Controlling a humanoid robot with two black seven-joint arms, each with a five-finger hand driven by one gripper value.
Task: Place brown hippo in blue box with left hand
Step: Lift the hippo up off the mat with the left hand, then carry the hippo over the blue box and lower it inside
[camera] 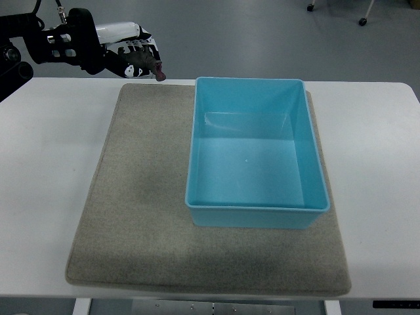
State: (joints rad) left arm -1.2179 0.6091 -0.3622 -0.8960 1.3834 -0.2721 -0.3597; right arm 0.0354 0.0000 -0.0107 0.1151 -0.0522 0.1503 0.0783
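Top view: left hand (131,56) sits in the upper left of the frame, arm entering from the left edge, black links with a white forearm shell. Fingers (146,47) are clenched around the brown hippo (147,66). The toy is mostly hidden inside the grasp; only a dark brown body and a pinkish end poking out at lower right of the hand are visible. Can't tell the toy's orientation.

Hand and hippo are over the far edge of the white table (46,170), right at the top left corner of the grey mat (138,197). The hippo hangs in the air, not touching the mat.

Blue box (256,213) sits upright on the right half of the mat, centre-right of the frame, open top, interior bare. Its upper left corner is near the hippo, to the right of it, but clearly apart. Hippo is outside the box.

Grey floor (262,33) runs along the top of the frame, with chair castors (361,21) at upper right.
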